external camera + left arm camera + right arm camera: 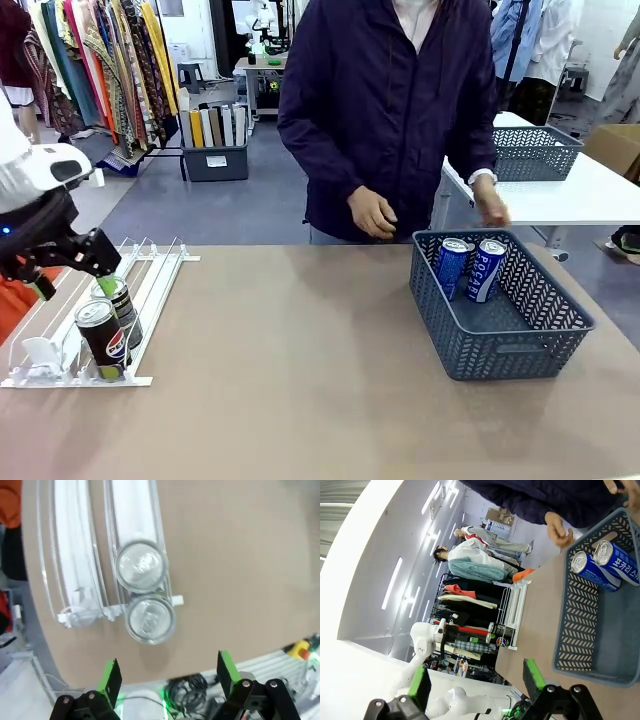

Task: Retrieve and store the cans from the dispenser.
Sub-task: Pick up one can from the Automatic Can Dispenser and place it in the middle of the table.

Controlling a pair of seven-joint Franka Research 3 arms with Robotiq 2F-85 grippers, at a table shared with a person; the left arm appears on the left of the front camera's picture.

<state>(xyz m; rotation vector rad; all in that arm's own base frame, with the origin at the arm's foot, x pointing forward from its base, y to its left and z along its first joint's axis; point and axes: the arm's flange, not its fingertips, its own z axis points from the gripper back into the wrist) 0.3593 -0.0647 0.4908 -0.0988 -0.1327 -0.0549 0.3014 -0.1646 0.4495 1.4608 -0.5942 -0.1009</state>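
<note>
Left jaws wide, empty, above two black cans [105,338] in dispenser [163,268] | right jaws wide, empty

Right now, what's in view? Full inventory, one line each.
black cans: 2, black with silver tops, one lane, dispenser's near end
blue cans: 2, blue with white lettering, inside the basket
dispenser: 1, white, robot's left on the table
basket: 1, dark grey, robot's right on the table
table: 1, tan
second basket: 1, grey, on the white side table behind
person's hands: 2, far edge, one just behind the basket
left gripper: 1, open, over the black cans
right gripper: 1, open, empty
</note>
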